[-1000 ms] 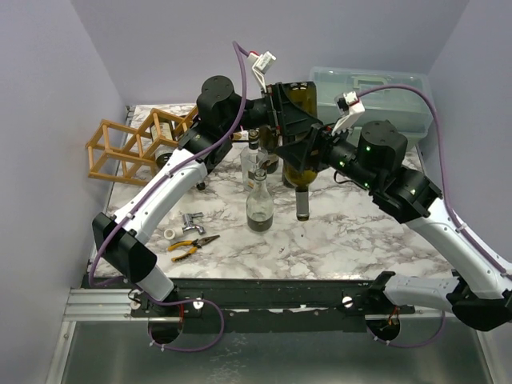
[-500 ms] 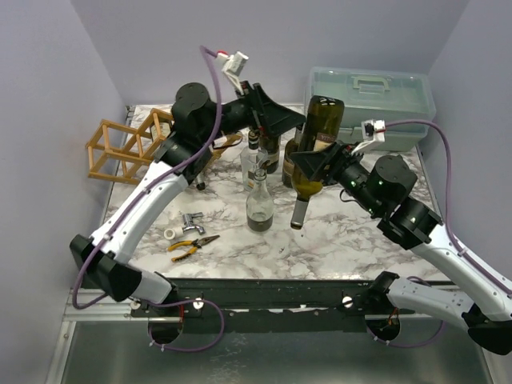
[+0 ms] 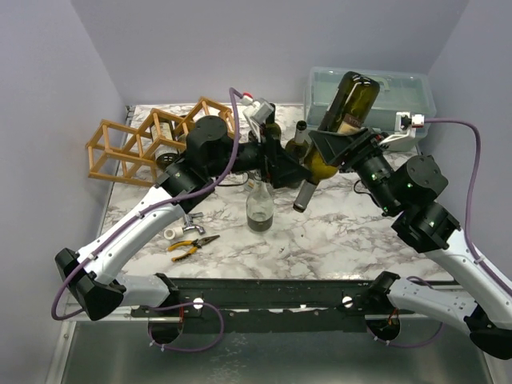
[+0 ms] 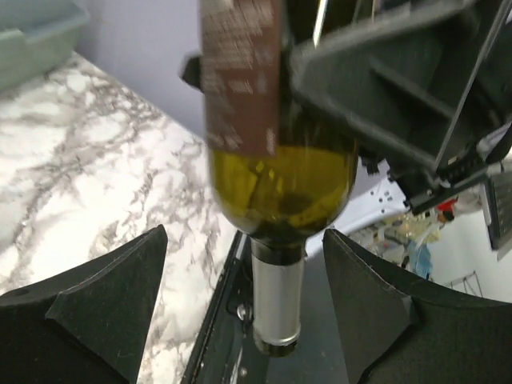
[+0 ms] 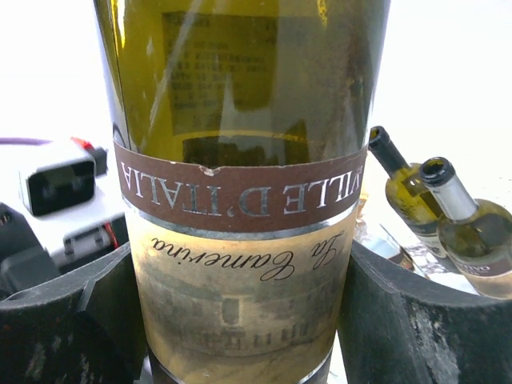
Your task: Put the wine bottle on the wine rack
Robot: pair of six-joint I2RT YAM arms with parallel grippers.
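Top cam high, rear, wide; wrist cams v. close; all share wine bottle (image 5: pixel 240 208).

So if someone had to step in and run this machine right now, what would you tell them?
Right end effector: shut on the wine bottle, holding it in the air, tilted, neck down.
Left end effector: open, facing the bottle's neck, not gripping it.
Wine rack: at the table's far left, well apart from the bottle.
Done: bottle is off the table.
Left: carry it to the rack and lay it in.
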